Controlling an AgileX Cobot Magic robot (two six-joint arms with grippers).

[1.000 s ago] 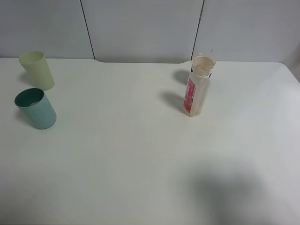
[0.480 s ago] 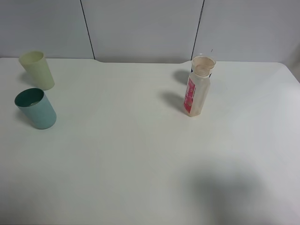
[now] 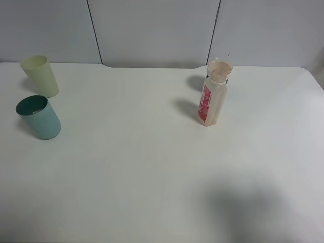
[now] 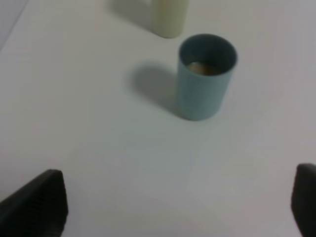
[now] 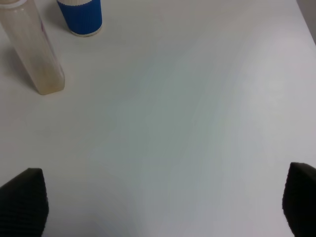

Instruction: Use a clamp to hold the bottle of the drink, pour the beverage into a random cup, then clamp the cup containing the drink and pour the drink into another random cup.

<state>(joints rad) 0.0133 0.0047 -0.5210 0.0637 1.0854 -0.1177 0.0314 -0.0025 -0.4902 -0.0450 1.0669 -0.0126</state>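
The clear faceted red-labelled plastic bottle [image 3: 212, 96] stood upright, far right, ahead of the empty, wide-open right gripper [image 5: 163, 202]; the left gripper [image 4: 177, 207] also gaped empty.

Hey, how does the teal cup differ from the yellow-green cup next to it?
The teal cup is blue-green with a darker inside; the yellow-green cup is pale all over. The teal cup looks wider and stockier, the yellow-green cup slimmer. The teal cup stands nearer the table's front edge, the yellow-green cup behind it. In the left wrist view a little tan liquid shows inside the teal cup. Both stand upright, apart, untouched.
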